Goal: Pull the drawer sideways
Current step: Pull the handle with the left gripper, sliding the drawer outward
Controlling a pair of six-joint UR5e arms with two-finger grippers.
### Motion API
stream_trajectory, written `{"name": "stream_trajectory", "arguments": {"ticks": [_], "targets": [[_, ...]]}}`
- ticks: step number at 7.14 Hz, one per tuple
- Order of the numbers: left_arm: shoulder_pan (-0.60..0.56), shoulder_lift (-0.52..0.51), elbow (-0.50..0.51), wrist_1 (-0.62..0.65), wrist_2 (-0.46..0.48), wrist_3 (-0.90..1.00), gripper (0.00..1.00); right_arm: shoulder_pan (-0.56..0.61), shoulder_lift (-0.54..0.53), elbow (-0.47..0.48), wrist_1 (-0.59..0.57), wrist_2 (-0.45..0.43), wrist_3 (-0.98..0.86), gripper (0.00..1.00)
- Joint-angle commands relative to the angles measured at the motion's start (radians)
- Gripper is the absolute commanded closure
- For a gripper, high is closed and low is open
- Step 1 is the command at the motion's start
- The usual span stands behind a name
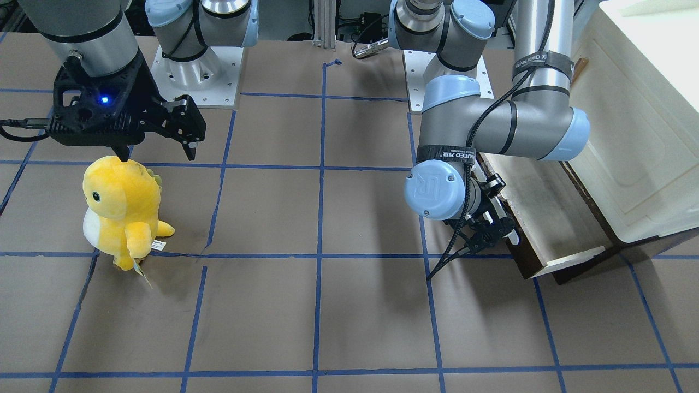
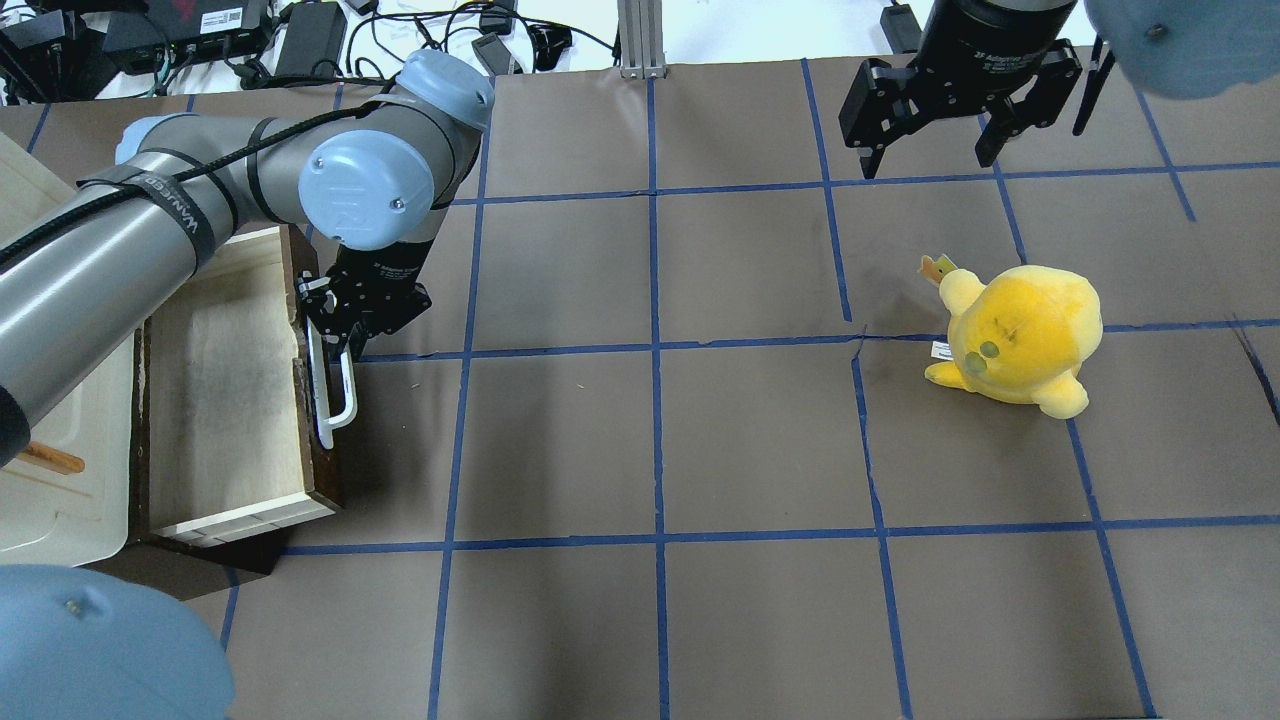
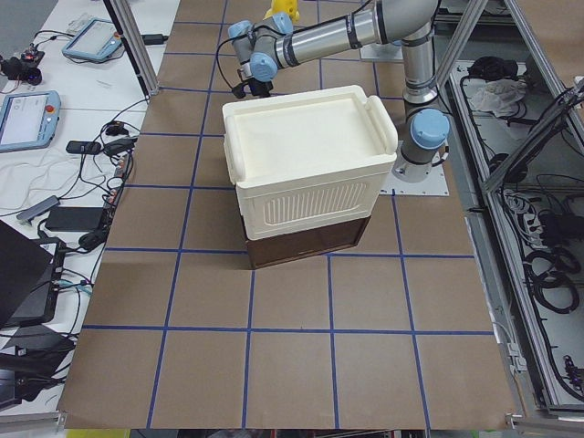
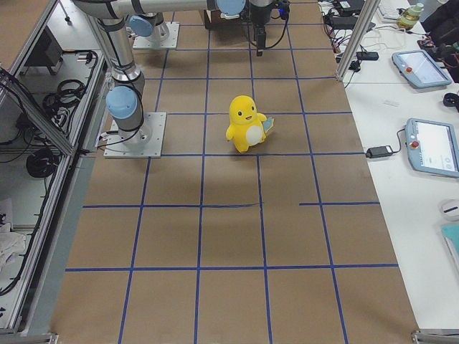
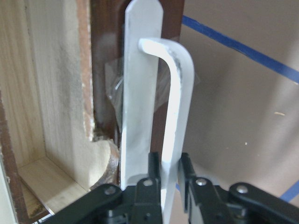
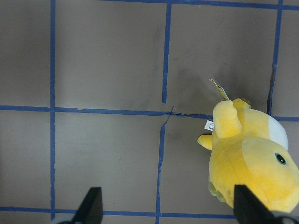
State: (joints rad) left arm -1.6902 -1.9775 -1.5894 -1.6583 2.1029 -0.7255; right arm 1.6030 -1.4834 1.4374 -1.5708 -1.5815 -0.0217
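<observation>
The dark brown drawer (image 2: 225, 400) stands pulled out of the cream-white cabinet (image 2: 60, 490), its pale wood inside showing. It also shows in the front-facing view (image 1: 546, 218). Its white bar handle (image 2: 338, 395) runs along the drawer front. My left gripper (image 2: 338, 345) is shut on this handle near its far end. In the left wrist view the fingers (image 5: 154, 170) clamp the handle bar (image 5: 180, 93). My right gripper (image 2: 930, 160) hangs open and empty at the far right, above the table.
A yellow plush toy (image 2: 1020, 335) stands on the brown table at the right, below my right gripper; it also shows in the right wrist view (image 6: 252, 158). Blue tape lines grid the table. Cables and devices lie beyond the far edge.
</observation>
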Motion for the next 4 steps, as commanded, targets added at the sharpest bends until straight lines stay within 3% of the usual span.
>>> {"name": "stream_trajectory", "arguments": {"ticks": [1, 2, 3, 4], "targets": [[-0.003, -0.004, 0.005, 0.0, -0.003, -0.005, 0.95, 0.0, 0.0, 0.0, 0.0, 0.001, 0.0, 0.0], [-0.003, 0.002, 0.006, 0.002, 0.003, -0.002, 0.41, 0.0, 0.0, 0.0, 0.0, 0.002, -0.001, 0.0], [-0.003, 0.006, 0.006, 0.008, -0.001, 0.011, 0.15, 0.0, 0.0, 0.0, 0.0, 0.0, 0.0, 0.0], [-0.005, 0.011, 0.008, 0.008, -0.004, 0.012, 0.0, 0.0, 0.0, 0.0, 0.0, 0.001, 0.0, 0.0]]}}
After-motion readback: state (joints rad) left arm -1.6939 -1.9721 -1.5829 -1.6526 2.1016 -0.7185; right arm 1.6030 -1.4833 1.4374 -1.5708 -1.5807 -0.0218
